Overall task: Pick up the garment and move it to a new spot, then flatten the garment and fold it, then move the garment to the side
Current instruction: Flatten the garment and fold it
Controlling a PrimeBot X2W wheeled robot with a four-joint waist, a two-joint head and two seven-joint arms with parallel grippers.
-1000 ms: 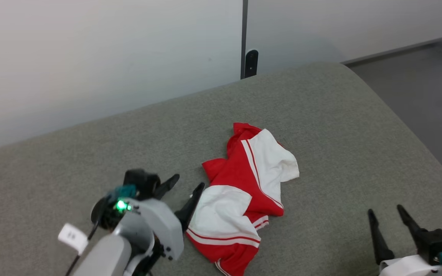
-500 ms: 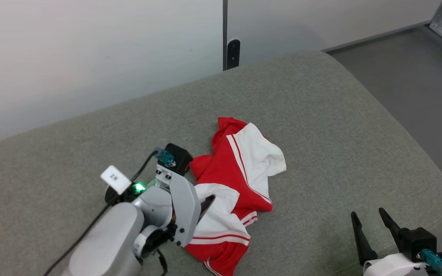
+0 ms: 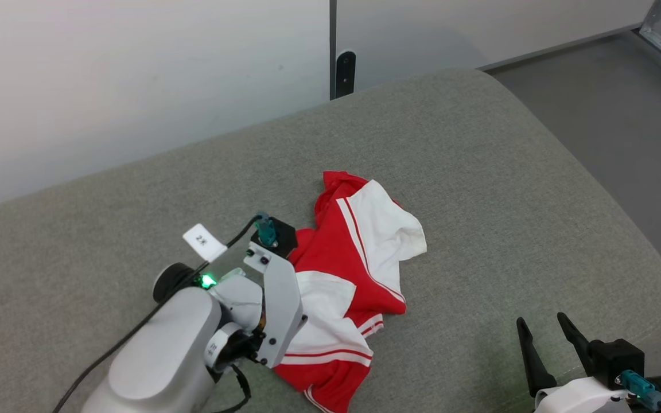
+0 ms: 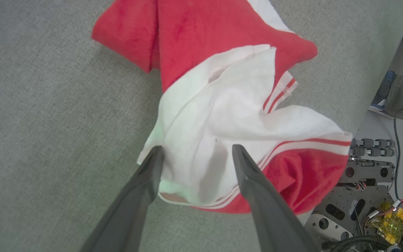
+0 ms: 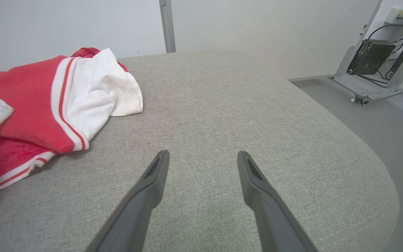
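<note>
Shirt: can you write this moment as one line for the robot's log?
left gripper: open, astride white panel of shirt | right gripper: open, over bare cushion, clear of shirt | shirt: crumpled on cushion

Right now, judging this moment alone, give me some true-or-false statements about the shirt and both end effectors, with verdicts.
1. The left end effector is open over a white panel of the shirt. True.
2. The right end effector grips the shirt. False: it is open over bare cushion, apart from the shirt.
3. The shirt lies neatly folded. False: it is crumpled.
4. The shirt rests on the grey cushion. True.
</note>
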